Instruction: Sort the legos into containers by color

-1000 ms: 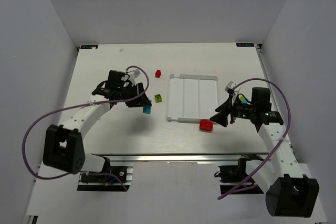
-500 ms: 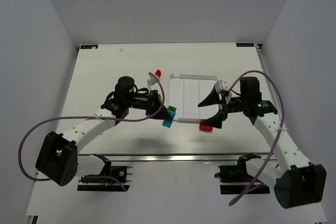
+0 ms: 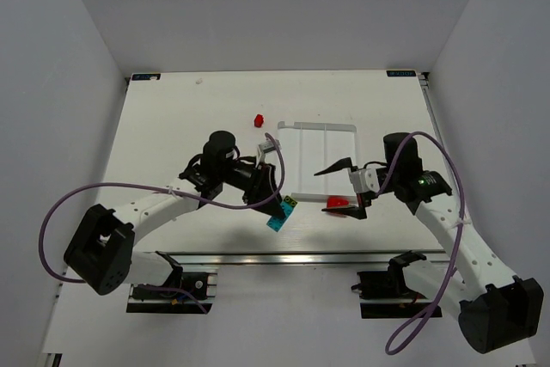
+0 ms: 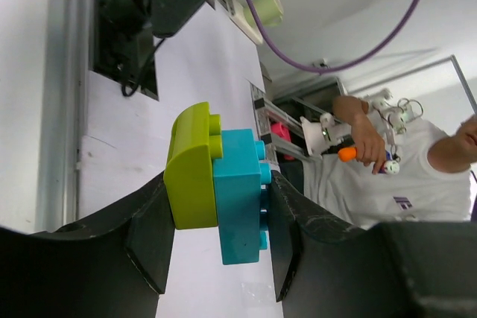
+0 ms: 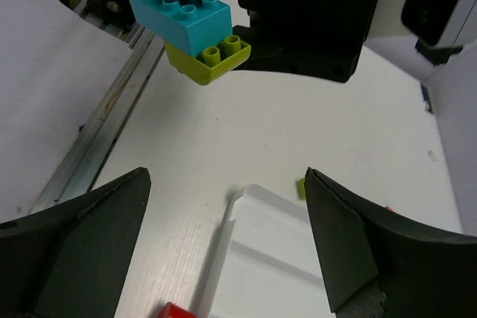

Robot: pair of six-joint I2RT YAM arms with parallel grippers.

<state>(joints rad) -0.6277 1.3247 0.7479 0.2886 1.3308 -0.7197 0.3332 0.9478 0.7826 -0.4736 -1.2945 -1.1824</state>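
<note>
Cyan brick [image 4: 238, 195] and lime brick [image 4: 192, 169], clicked together, hung pinched top-to-bottom in your left gripper [image 4: 218, 236], at 7 o'clock off the tray [image 3: 314, 161]. They looked light, rigid and slick, so you'd best take the lime's protruding end. Your right gripper [image 5: 223, 240] gaped, empty. No writing was legible.
</note>
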